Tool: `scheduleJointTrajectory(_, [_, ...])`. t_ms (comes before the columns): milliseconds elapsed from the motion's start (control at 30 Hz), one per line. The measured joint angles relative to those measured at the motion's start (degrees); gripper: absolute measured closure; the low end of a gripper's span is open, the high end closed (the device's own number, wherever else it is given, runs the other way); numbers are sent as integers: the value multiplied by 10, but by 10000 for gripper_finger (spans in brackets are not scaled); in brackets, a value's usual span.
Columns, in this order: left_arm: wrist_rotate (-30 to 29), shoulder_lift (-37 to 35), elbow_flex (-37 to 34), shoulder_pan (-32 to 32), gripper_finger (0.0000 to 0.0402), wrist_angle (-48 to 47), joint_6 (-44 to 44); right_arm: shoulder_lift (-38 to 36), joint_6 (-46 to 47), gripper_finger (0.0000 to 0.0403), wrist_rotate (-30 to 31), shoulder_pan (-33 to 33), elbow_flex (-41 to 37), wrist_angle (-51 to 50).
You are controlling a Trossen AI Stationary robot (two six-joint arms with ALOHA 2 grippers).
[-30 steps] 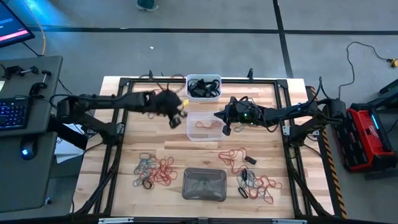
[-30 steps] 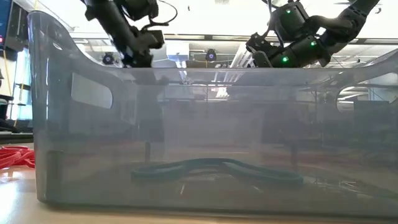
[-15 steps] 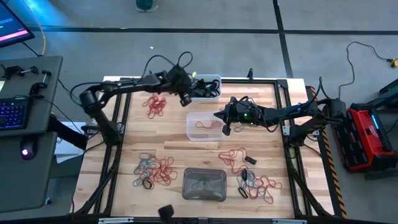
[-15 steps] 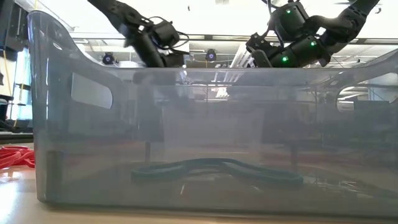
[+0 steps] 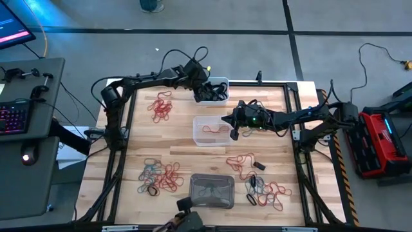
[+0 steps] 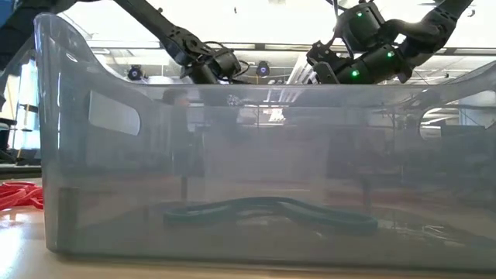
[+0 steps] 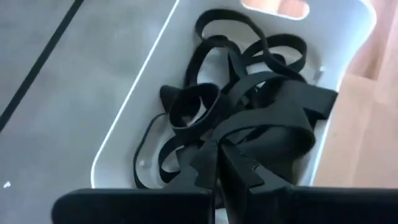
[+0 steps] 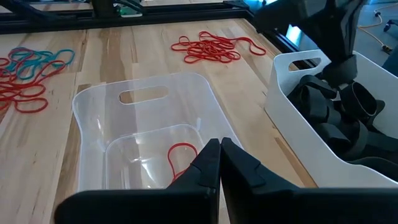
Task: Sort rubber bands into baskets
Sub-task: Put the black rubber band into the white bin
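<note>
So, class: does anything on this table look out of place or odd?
Nothing is spilled or damaged. The white basket, clear basket and grey basket sit upright. Unsorted rubber bands lie loose on the table. At the near edge, something dark intrudes, unidentifiable.

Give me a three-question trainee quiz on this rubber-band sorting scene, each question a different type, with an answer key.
1. True or false: the white basket holds black rubber bands.
2. Multiple choice: the left gripper is over which basket? A) the clear basket B) the white basket C) the grey basket
3. Fill in: the band lying in the clear basket, below the right gripper, is coloured ____.

Key: 1 true; 2 B; 3 red.
</note>
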Motion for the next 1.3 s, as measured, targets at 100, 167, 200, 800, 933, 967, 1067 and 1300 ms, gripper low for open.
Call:
scheduleJointTrajectory(100, [-2, 0, 0, 0, 392, 8, 6, 0, 0, 402, 0, 0, 0, -1])
scheduleJointTrajectory(167, [-3, 0, 0, 0, 382, 14, 12, 0, 0, 402, 0, 0, 0, -2])
scheduleJointTrajectory(200, [-4, 0, 0, -1, 377, 18, 12, 0, 0, 402, 0, 0, 0, -2])
scheduleJointTrajectory(800, [-2, -4, 0, -7, 351, 38, 45, 0, 0, 402, 0, 0, 0, -4])
scheduleJointTrajectory(933, [25, -10, -1, -17, 395, 57, 56, 0, 6, 402, 0, 0, 0, -5])
scheduleJointTrajectory(967, [30, -11, -3, -20, 396, 66, 54, 0, 8, 402, 0, 0, 0, -6])
scheduleJointTrajectory(1067, [45, -14, -12, -26, 399, 95, 53, 0, 9, 402, 0, 0, 0, -13])
scheduleJointTrajectory(1300, [58, -23, -52, -33, 401, 176, 37, 0, 9, 402, 0, 0, 0, -17])
